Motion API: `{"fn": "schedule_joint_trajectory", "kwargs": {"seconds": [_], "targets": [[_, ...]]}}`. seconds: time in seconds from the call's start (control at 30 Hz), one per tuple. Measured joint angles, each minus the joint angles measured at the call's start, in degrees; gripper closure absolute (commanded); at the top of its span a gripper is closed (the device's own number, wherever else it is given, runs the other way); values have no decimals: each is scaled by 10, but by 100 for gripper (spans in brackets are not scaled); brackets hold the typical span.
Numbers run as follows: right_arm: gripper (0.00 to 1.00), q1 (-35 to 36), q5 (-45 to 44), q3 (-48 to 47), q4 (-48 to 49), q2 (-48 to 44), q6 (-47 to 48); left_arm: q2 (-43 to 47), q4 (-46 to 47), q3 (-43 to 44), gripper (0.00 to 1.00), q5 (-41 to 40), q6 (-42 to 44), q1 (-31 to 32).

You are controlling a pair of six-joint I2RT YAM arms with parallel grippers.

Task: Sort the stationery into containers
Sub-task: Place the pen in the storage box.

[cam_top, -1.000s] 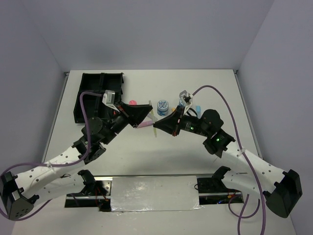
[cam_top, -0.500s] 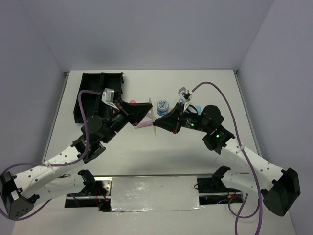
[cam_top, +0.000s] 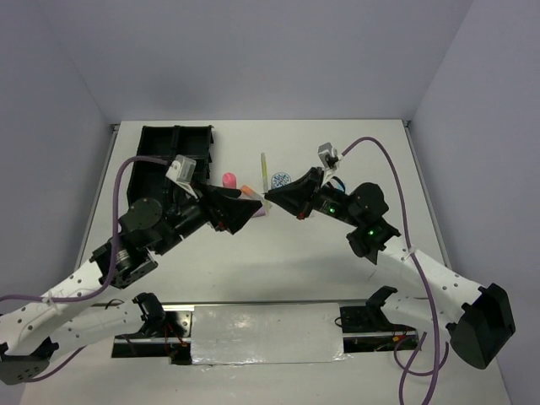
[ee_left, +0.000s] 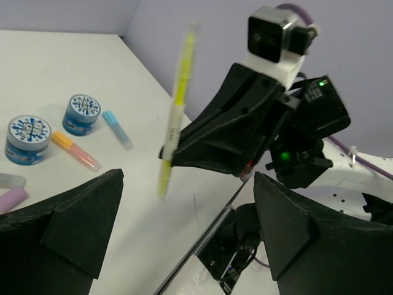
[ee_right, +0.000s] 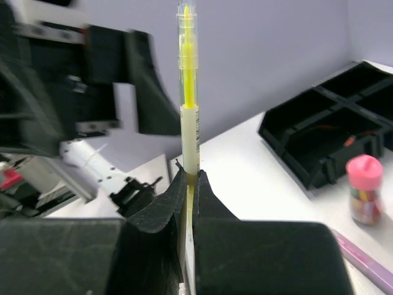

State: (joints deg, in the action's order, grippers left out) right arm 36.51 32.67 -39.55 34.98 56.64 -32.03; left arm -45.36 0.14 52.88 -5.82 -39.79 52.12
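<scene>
Change: left gripper [cam_top: 246,209] has just sprung wide, letting go | right gripper [ee_right: 189,179] clamps yellow-green pen [ee_right: 188,104] upright above the table, well apart from black tray [cam_top: 152,173] | Meaning: handover likely complete, tray drop pending.

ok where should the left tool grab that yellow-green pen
Probably on the bare upper barrel of the yellow-green pen, above the right tool, which pinches its lower part. It stands near upright, so the left tool, open, should come in level from its own side, fingers across the barrel.
</scene>
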Motion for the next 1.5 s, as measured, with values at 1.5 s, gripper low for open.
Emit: {"fn": "schedule_joint_trajectory", "kwargs": {"seconds": [1.5], "targets": [[76,143,-348,-797,-336,843,199,196,-539,41,1,-478,-67,-17]]}}
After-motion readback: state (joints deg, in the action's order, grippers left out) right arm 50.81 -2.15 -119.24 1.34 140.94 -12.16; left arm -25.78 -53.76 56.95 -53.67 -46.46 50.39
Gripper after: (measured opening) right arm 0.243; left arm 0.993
